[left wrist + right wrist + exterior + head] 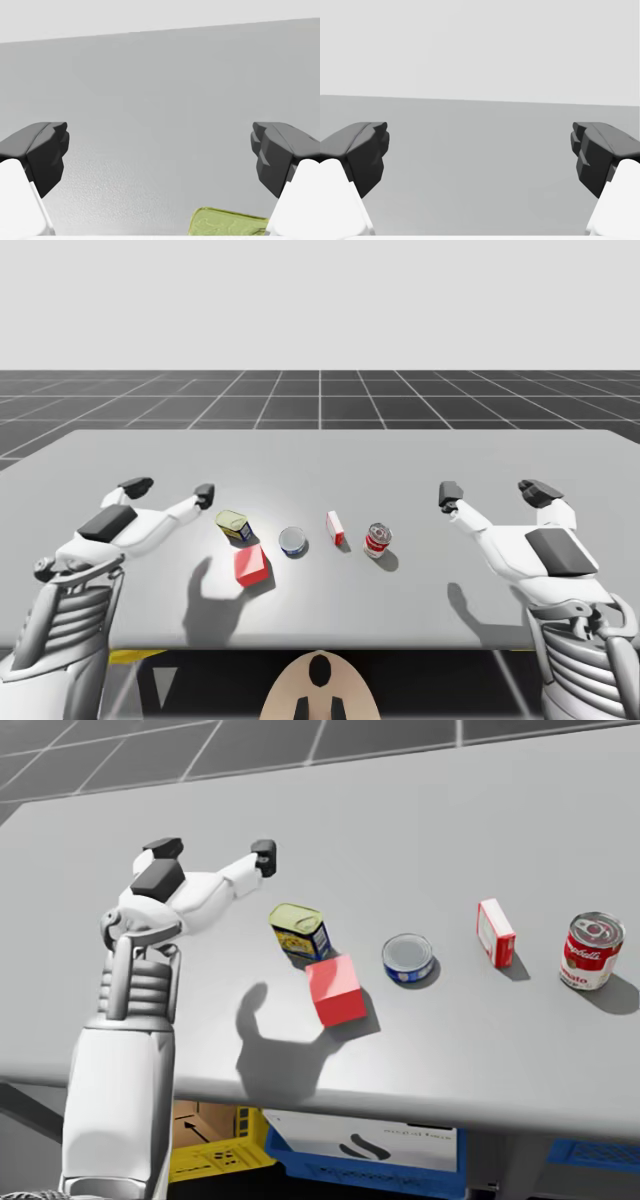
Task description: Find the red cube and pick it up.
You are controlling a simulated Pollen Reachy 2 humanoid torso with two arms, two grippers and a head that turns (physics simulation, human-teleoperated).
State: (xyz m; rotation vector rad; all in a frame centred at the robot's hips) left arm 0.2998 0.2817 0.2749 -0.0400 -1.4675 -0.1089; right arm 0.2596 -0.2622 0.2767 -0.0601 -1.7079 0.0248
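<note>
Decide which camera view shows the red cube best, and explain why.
The head view: the red cube looks largest, top and side faces clear. The high view shows the same cube smaller. Both wrist views look across the table.

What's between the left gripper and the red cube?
The yellow tin sits roughly between the open left gripper and the cube, close beside the cube's far corner. The cube's top looks unobstructed.

Look: your red cube [250, 565] [335, 990] is plain, its top face lighter.
Pose: flat on one face, turned slightly askew.
Place: on the worktop [420, 455], left of middle, just beside the yellow-topped tin [299, 930], on its near side.
</note>
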